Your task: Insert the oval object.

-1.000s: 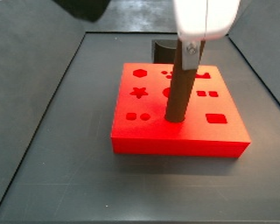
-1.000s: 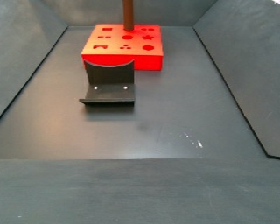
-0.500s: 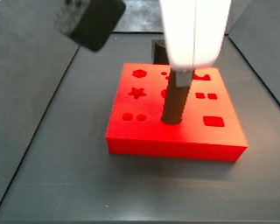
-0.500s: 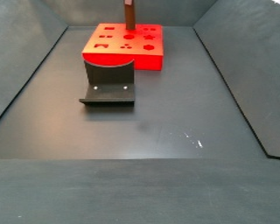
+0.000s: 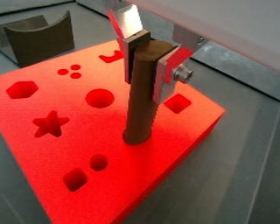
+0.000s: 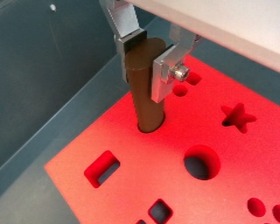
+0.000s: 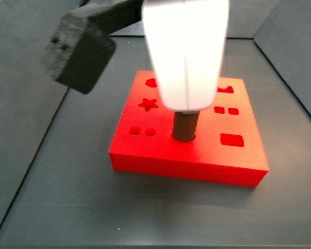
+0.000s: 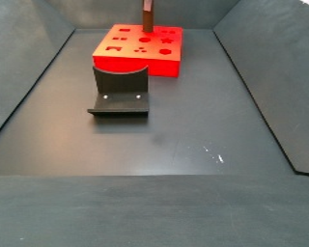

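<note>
Dark-brown oval peg (image 5: 140, 92) upright, clamped near its top between silver finger plates (image 5: 130, 22) of gripper (image 5: 150, 51); same grip seen in other wrist view, peg (image 6: 143, 87) between plates, gripper (image 6: 149, 54) above. Jaws narrow, closed on the peg. Lower end of peg sunk into a hole in top face of red block (image 5: 60, 105), near the block's edge; peg stands vertical, not tilted. Red block top shows cutouts: star (image 5: 49, 123), hexagon (image 5: 20, 88), round hole (image 5: 98, 97), square (image 5: 177, 104), small oval pair (image 5: 98, 163).

Side view: peg (image 7: 185, 126) mostly hidden by white arm (image 7: 187, 53), only short lower section showing, entering red block (image 7: 185, 160) about mid-top. Gripper fingers not visible there. Dark camera housing (image 7: 83, 51) blurred at upper left of that view.

Far side view: red block (image 8: 139, 53) at back of dark grey floor (image 8: 157, 164), thin peg (image 8: 147, 14) rising from its top. Dark fixture (image 8: 120, 90) with arch-shaped upright just in front of the block, touching or nearly touching its front face, cannot tell which. Same arch piece (image 5: 39, 37) visible beyond block in a wrist view.
</note>
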{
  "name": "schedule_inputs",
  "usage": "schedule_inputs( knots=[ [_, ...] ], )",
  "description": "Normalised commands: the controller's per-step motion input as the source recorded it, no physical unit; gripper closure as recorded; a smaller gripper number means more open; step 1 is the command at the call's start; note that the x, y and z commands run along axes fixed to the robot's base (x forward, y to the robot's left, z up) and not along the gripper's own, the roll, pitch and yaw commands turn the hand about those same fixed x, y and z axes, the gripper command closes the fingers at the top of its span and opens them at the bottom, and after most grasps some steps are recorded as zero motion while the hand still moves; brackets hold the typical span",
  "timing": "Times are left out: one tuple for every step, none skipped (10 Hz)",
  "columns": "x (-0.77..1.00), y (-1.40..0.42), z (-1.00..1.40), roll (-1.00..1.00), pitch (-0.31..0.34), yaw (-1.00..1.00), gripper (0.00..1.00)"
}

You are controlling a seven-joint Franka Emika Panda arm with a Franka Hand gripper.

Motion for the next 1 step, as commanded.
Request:
schedule_inputs(
  knots=[
    [0.0, 0.0, 0.0, 0.0, 0.0, 0.0, 1.0]
  ],
)
